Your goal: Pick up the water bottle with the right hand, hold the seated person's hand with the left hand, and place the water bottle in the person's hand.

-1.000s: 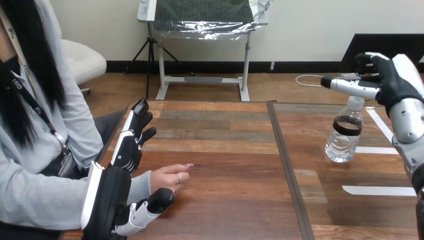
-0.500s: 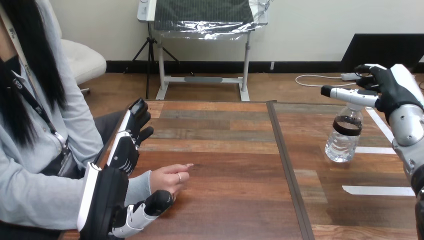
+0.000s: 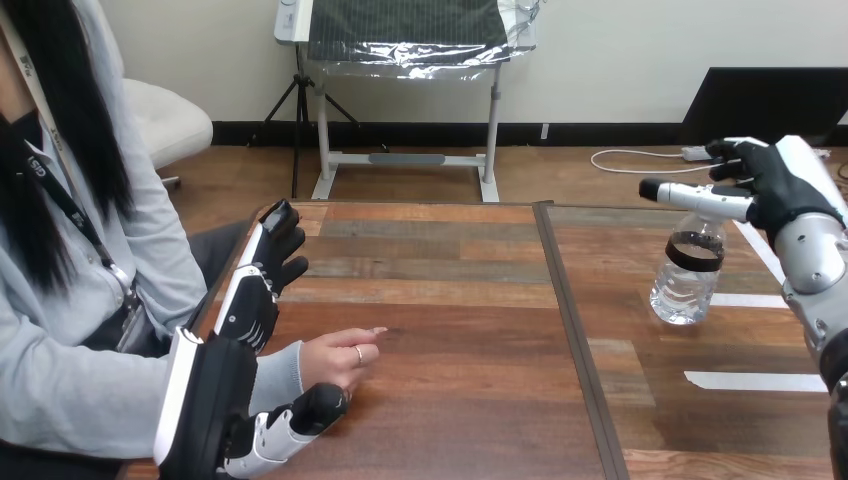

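Counter point(image 3: 450, 400): wooden, in 2 joined panels; a person sat at its left side, and white tape strips point(image 3: 755, 381) marked the right panel.

Left robot hand point(image 3: 215, 400): was held up above the table near the counter's left edge with its fingers straight and spread, pointing away from the robot. The thumb reached out on the near side. The person's hand sat in the gap between thumb and fingers. The robot hand was apart, not closed round anything. Whether the thumb tip touched the person's hand could not be told from this angle.

Right robot hand point(image 3: 785, 185): hovered over the right panel, just above the bottle's top. Its thumb was stretched leftward across the cap and its fingers were loosely bent behind. It was apart and empty, and no grip on the bottle was seen.

Person's hand point(image 3: 335, 358): rested on the counter, loosely curled, fingers toward the centre and holding nothing.

Water bottle point(image 3: 688, 285): 1, clear, dark band below the neck, upright on the right panel and well apart from the person's hand.

Step in hand, as judged: the reach for the pick-up, with the bottle not yet taken. The next move likely called for the right robot hand to drop beside the bottle's body and close round it, while the left stayed still and open.
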Robot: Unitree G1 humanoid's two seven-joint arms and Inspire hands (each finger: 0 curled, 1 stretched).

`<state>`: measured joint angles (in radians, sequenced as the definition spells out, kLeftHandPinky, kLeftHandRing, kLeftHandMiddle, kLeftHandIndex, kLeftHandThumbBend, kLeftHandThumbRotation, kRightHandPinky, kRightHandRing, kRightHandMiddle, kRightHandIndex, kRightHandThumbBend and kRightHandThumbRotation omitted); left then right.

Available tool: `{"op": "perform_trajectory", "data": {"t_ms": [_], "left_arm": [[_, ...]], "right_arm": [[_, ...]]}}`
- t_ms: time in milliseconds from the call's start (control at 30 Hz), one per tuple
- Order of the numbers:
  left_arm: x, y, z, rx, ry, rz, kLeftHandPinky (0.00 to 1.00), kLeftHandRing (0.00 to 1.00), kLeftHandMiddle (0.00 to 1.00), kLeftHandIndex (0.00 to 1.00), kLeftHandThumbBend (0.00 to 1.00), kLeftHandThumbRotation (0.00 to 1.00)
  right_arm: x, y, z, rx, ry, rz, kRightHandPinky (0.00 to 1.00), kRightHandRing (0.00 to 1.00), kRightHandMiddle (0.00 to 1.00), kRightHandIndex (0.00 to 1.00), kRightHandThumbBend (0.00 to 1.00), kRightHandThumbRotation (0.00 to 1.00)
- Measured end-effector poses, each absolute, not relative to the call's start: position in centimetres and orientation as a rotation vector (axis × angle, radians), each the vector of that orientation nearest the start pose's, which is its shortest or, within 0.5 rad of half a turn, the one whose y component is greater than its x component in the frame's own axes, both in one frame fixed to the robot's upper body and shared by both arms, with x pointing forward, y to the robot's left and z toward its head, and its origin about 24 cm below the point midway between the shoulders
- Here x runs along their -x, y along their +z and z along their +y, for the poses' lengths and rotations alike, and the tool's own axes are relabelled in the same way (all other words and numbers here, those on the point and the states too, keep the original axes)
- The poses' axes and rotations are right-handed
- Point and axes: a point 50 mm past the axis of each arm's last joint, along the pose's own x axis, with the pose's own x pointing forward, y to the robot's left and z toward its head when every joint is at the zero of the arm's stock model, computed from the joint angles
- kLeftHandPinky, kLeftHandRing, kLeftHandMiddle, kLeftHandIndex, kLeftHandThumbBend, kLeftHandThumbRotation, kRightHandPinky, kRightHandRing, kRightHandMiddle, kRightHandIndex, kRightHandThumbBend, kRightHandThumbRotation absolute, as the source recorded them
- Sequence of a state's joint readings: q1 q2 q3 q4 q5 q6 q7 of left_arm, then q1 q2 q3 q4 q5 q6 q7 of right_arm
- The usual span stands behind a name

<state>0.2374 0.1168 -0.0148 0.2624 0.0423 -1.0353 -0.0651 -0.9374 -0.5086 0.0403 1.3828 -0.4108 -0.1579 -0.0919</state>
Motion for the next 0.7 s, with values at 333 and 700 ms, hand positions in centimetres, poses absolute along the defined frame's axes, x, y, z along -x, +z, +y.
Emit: {"op": "perform_trajectory", "data": {"t_ms": [333, 700], "left_arm": [[-16.9, 3.3, 17.0, -0.171, -0.1, -0.547, 0.87, 0.92, 0.93, 0.93, 1.0, 0.8], [-16.4, 3.6, 17.1, -0.174, -0.089, -0.555, 0.84, 0.89, 0.91, 0.91, 1.0, 0.81]], "right_arm": [[-37.3, 8.3, -28.2, 0.828, -0.172, 0.316, 0.7, 0.78, 0.81, 0.85, 0.97, 0.49], [-37.0, 7.5, -28.1, 0.831, -0.161, 0.339, 0.69, 0.76, 0.8, 0.83, 0.93, 0.42]]}}
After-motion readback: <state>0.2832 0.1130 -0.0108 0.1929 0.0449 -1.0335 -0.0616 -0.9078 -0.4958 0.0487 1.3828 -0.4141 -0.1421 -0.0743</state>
